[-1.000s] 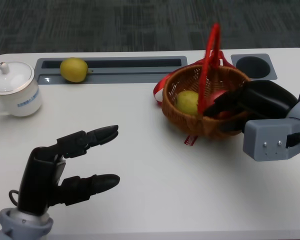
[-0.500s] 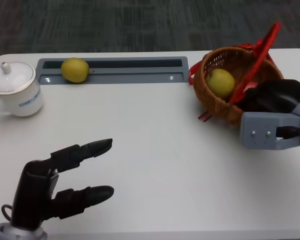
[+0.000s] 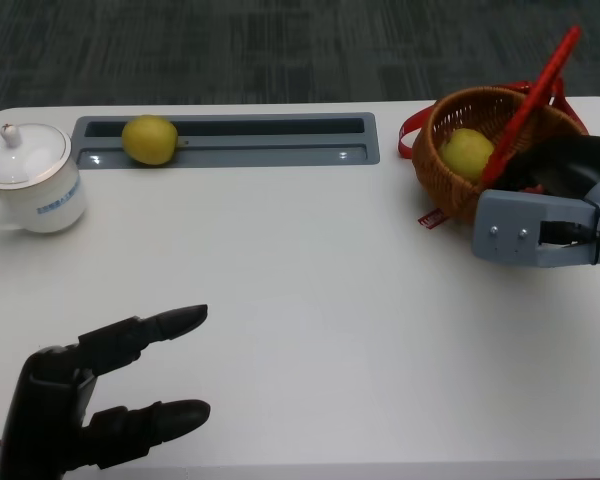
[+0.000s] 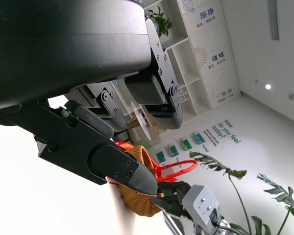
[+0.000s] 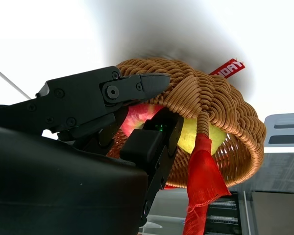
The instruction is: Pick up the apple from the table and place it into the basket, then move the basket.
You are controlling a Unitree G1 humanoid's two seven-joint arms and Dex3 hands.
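Here: white table (image 3: 310, 280), grey tray slot along its far edge. Wicker basket (image 3: 455, 195) at far right, red handle (image 3: 536, 95) tilted; right hand (image 3: 565, 175) is open at its near rim, fingers hooked inside. Left hand (image 3: 90, 395) low at near left, fingers apart, holding nothing. Lidded white cup (image 3: 28, 178) far left. Red apple (image 5: 137, 120) inside basket beside a yellow-green fruit (image 3: 467, 153). Lemon (image 3: 148, 139) in the slot.

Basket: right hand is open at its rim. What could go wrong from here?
1. The basket rests on the table; if it tips, the fruit inside could roll out.
2. The hold is only on the rim, so the basket may slip or swing.
3. The red ribbon hangs loose and could snag.
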